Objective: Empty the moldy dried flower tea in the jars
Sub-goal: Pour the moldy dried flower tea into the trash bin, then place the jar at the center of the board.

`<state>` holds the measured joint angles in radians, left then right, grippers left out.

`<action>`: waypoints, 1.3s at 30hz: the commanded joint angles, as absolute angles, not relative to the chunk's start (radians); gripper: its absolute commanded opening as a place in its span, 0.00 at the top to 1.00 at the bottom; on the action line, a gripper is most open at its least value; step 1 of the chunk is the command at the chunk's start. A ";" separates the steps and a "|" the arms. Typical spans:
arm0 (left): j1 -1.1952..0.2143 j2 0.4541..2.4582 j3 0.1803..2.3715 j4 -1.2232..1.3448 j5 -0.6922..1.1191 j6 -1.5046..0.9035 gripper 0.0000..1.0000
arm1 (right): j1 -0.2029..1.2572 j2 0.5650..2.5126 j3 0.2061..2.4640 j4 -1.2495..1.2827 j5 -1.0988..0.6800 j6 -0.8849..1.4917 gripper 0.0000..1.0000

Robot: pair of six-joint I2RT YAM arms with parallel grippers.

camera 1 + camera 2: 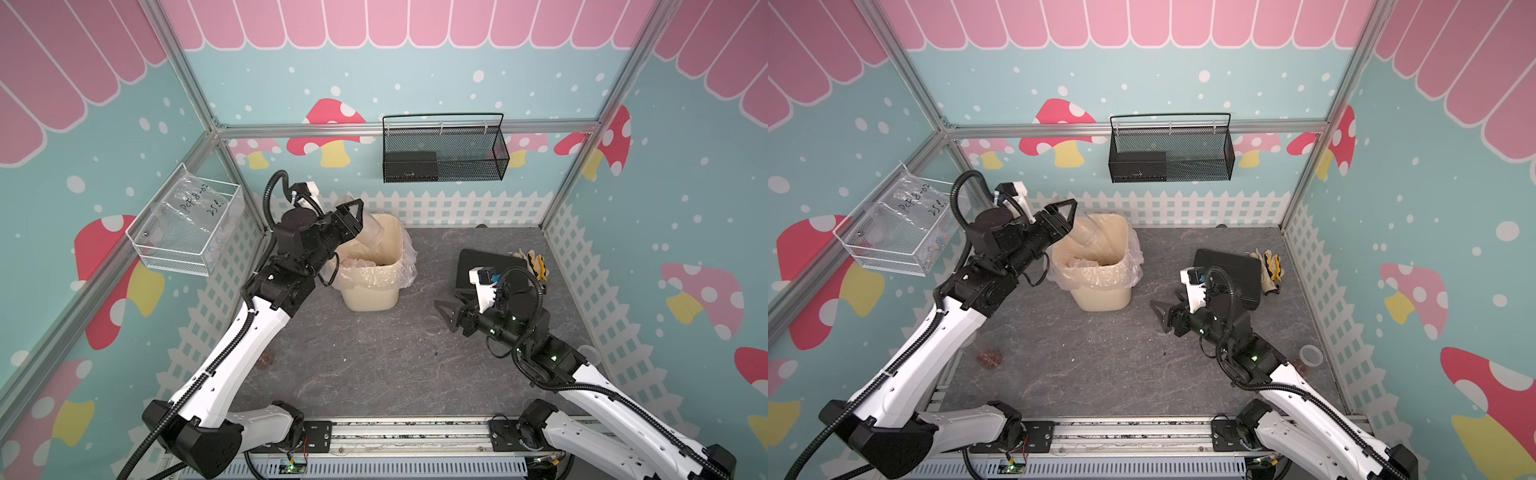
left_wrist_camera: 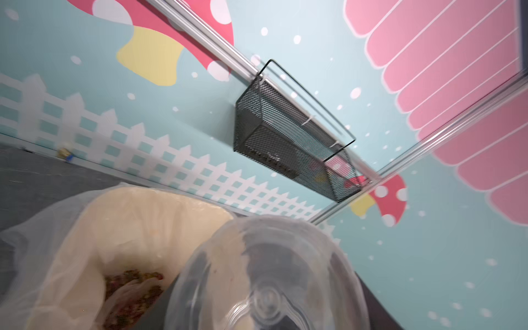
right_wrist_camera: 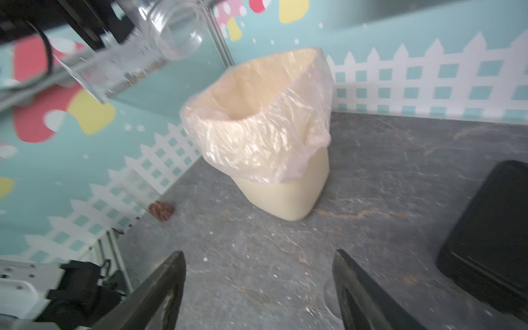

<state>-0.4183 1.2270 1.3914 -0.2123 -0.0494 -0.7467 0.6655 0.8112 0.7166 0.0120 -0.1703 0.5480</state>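
Grey tabletop (image 1: 374, 365), mushroom-print walls (image 1: 415, 83); left gripper (image 1: 359, 220) clamps tilted jar (image 1: 375, 235) over lined bin (image 1: 400, 259); right gripper (image 1: 445, 316) gapes empty.

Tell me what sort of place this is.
Probably a staged robot test booth, not a real home: printed mushroom walls on a metal frame, two robot arms on a rail, and a lined bin.

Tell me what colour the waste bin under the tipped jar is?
The bin is cream, with a clear plastic liner; clearest in the right wrist view.
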 commanded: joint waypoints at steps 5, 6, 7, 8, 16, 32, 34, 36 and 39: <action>-0.420 1.154 1.255 -0.043 0.116 -1.111 1.00 | 0.660 0.934 0.822 0.412 -0.422 0.849 0.25; -0.419 1.147 1.244 -0.033 0.129 -1.130 1.00 | 0.660 0.959 0.840 0.441 -0.442 0.875 0.25; -0.419 1.142 1.238 -0.029 0.137 -1.139 1.00 | 0.660 0.979 0.853 0.462 -0.454 0.891 0.26; -0.419 1.134 1.232 -0.029 0.143 -1.154 1.00 | 0.661 1.002 0.870 0.484 -0.468 0.909 0.27; -0.425 1.096 1.185 0.006 0.165 -1.208 1.00 | 0.663 1.140 0.933 0.632 -0.512 1.017 0.31; -0.474 1.097 1.138 0.048 0.172 -1.201 1.00 | 0.698 1.338 1.091 0.700 -0.554 1.071 0.44; -0.478 1.097 1.131 0.048 0.170 -1.200 1.00 | 0.702 1.352 1.107 0.702 -0.554 1.075 0.50; -0.485 1.097 1.120 0.055 0.166 -1.201 1.00 | 0.708 1.368 1.121 0.704 -0.551 1.084 0.56; -0.494 1.097 1.117 0.059 0.164 -1.192 1.00 | 0.712 1.383 1.129 0.713 -0.551 1.096 0.70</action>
<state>-0.4835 1.1034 1.1328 0.0326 0.1612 -1.1938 0.7040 1.3750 1.0954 0.6605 -0.5472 1.0611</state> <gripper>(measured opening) 0.614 0.321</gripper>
